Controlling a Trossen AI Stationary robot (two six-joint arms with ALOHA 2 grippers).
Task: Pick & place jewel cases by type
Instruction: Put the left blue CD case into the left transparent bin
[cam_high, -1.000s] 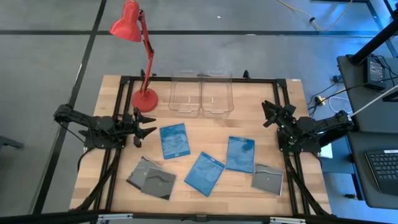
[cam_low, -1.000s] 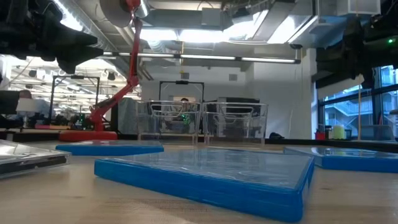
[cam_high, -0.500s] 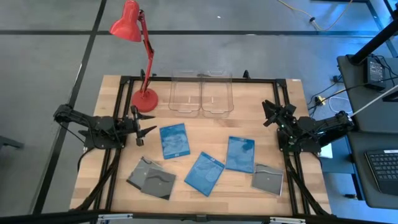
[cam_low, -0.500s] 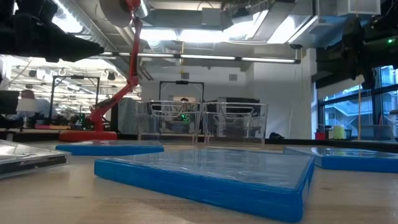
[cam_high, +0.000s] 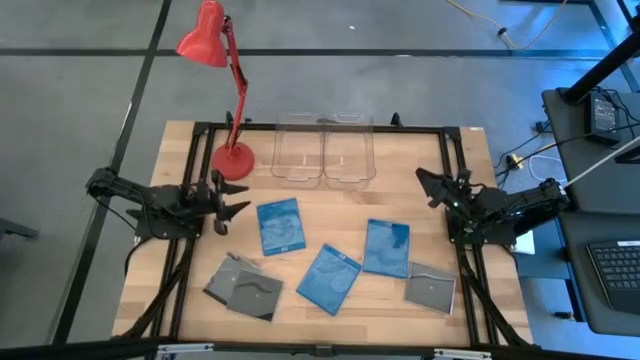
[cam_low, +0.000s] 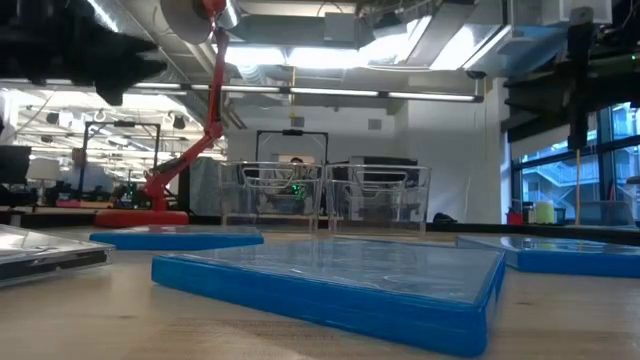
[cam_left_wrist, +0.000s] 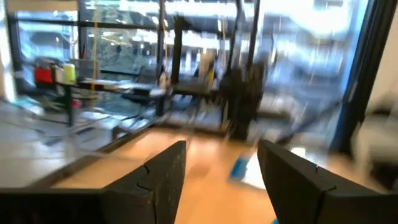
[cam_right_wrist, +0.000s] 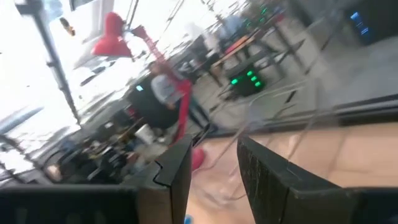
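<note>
Your right gripper has swung inward, fingers apart (left gripper too, empty) — six jewel cases remain unsorted.

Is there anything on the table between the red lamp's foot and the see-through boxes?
No. In the high view the strip of wooden table between the red lamp's base and the nearer clear bin is bare. The jewel cases all lie closer to the front.

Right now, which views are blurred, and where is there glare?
Left wrist view: room and table smeared, only the left gripper fairly sharp. Right wrist view: red lamp and background streaked, window glare in one corner. Low view: near blue jewel case soft, ceiling lights bright. High view: sharp, evenly lit.
</note>
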